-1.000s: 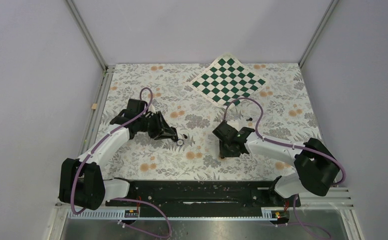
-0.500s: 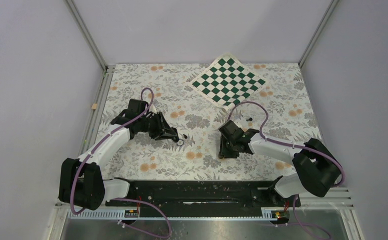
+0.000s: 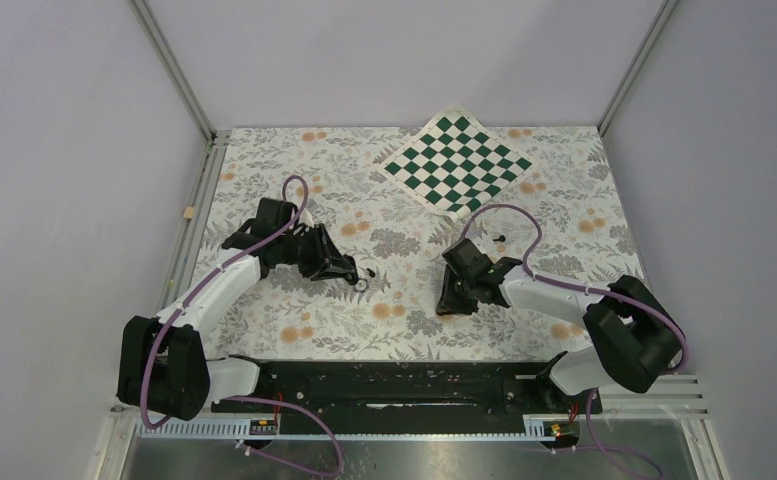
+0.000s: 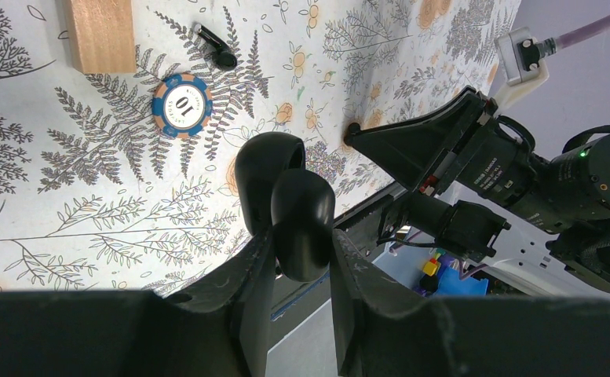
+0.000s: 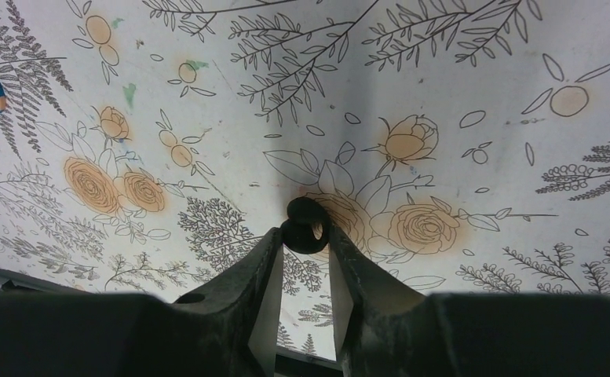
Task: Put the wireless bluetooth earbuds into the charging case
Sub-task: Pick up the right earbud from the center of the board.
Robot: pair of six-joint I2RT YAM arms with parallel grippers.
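Observation:
My left gripper (image 4: pixel 297 239) is shut on the black oval charging case (image 4: pixel 301 216), whose lid (image 4: pixel 266 169) hangs open; it is held above the floral cloth. In the top view this gripper (image 3: pixel 349 270) is left of centre. One black earbud (image 4: pixel 215 49) lies on the cloth beyond the case. My right gripper (image 5: pixel 305 236) is shut on the other tiny black earbud (image 5: pixel 308 224), at or just above the cloth. In the top view the right gripper (image 3: pixel 443 307) points down near the middle; the bud is hidden there.
A blue-and-orange poker chip (image 4: pixel 182 104) marked 10 lies near the loose bud, also in the top view (image 3: pixel 362 284). A wooden block (image 4: pixel 101 31) lies beside it. A green-and-white checkered mat (image 3: pixel 457 162) is at the back. A small tan strip (image 3: pixel 189 212) sits on the left rail.
The right wrist has swung a little to the right and back while its fingertips stay near the same spot. The left arm has not moved.

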